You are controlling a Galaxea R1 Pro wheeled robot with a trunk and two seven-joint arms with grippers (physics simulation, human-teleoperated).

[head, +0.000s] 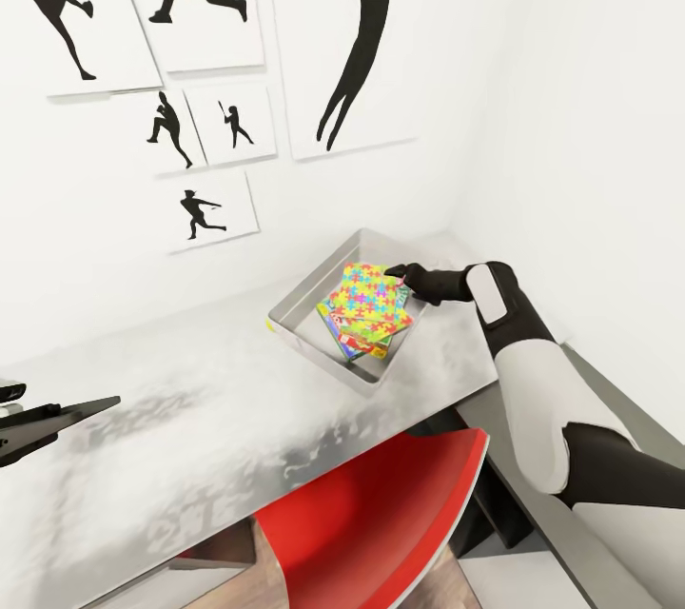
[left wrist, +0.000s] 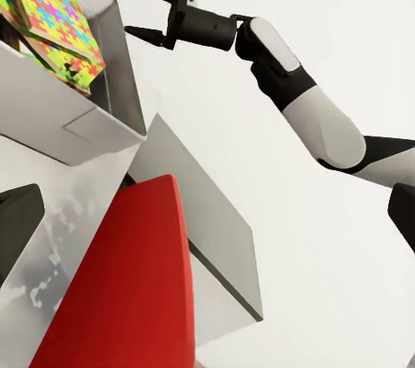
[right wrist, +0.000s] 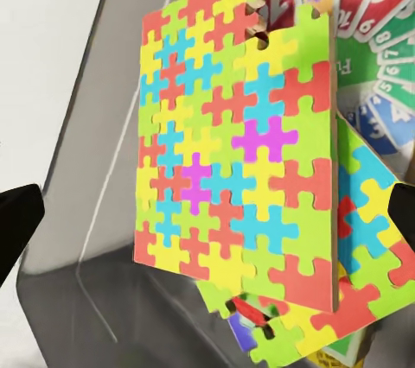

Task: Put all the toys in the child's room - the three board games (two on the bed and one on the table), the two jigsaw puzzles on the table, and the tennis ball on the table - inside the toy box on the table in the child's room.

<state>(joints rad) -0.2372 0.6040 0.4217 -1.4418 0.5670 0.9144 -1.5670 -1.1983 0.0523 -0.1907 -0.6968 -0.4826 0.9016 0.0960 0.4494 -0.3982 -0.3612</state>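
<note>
The grey toy box [head: 297, 328] stands on the table near the corner of the room. On top of its pile lies a bright jigsaw puzzle [head: 366, 298] [right wrist: 233, 143], tilted, over a second puzzle [right wrist: 373, 212] and a colourful board game [right wrist: 380, 57]. My right gripper [head: 398, 274] [left wrist: 135, 10] hovers open at the box's far right rim, just above the top puzzle and holding nothing. At the table's left edge my left gripper [head: 43, 419] is open and empty. The tennis ball is not visible.
A red chair [head: 371, 514] is tucked under the silver table [head: 190, 419] in front of me. White walls close the corner behind and to the right of the box, and black silhouette posters [head: 352, 38] hang on the far wall.
</note>
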